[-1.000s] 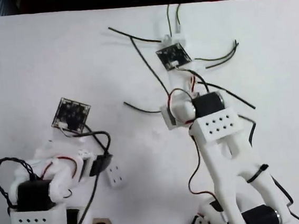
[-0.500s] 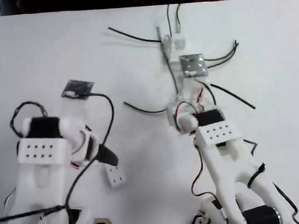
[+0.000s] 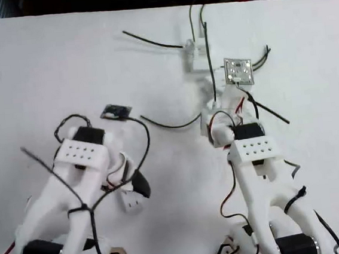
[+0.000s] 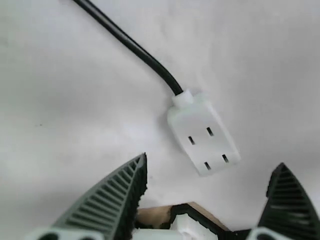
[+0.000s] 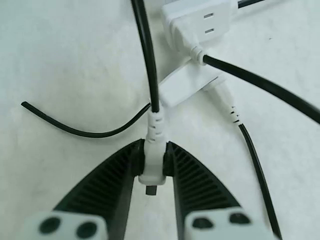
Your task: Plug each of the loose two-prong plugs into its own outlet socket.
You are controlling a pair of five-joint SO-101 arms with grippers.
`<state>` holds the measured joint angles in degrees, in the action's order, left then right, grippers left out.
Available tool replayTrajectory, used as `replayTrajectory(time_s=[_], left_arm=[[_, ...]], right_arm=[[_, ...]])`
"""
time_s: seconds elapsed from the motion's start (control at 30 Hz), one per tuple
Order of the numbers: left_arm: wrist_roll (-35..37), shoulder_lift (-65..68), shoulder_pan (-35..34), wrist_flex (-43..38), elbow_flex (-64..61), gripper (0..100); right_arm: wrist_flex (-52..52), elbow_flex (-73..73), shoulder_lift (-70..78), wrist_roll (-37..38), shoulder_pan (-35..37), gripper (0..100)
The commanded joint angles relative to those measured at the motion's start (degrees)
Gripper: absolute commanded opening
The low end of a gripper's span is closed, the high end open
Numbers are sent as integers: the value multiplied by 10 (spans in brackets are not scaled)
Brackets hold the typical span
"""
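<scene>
Plug (image 5: 153, 167), white and with a black cable (image 5: 145, 55), sits between the fingers of the right claw (image 5: 153, 150), which is closed tight on its body. One dark prong sticks out of the plug toward the wrist. The cable leaves from the other end and runs past the far socket (image 5: 200, 20).

The far socket is white and lies flat on the table (image 3: 32, 68) with its slots up, well apart from the held plug. Just beside it lies a second plug (image 5: 186, 86), also white and flat on the table, and its own black wire goes off to the side. I cannot tell if this second plug touches the far socket.

The left claw (image 4: 212, 164) is open wide and holds nothing. Its two ribbed fingers (image 4: 115, 197) are far from each other. It hangs over the near socket (image 4: 204, 132), which is white and lies flat with four slots facing up. A black cord (image 4: 130, 42) comes out of the socket's end that is away from the claw. The other end of this socket is between the two fingertips, with free space to each.

Near this socket, on the arm's side, a black piece (image 4: 195, 212) with a wooden rim lies on the table.
</scene>
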<state>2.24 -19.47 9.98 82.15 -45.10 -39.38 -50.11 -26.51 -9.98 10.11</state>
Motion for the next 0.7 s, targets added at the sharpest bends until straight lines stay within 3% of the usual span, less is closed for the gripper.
replayTrajectory(time_s=[0.0,0.33,0.43,0.57,0.67], left_arm=[[1,58,6,-25,-1,369],[4,241,7,-116,4,359],[1,244,7,-127,12,254],[1,244,31,-123,50,24],[4,244,69,-102,64,43]], right_arm=[[11,4,-20,-4,-4,17],[11,4,-19,-4,-5,17],[11,4,-19,-4,-5,17],[11,4,-18,-4,-5,17],[10,4,-18,-4,-5,17]])
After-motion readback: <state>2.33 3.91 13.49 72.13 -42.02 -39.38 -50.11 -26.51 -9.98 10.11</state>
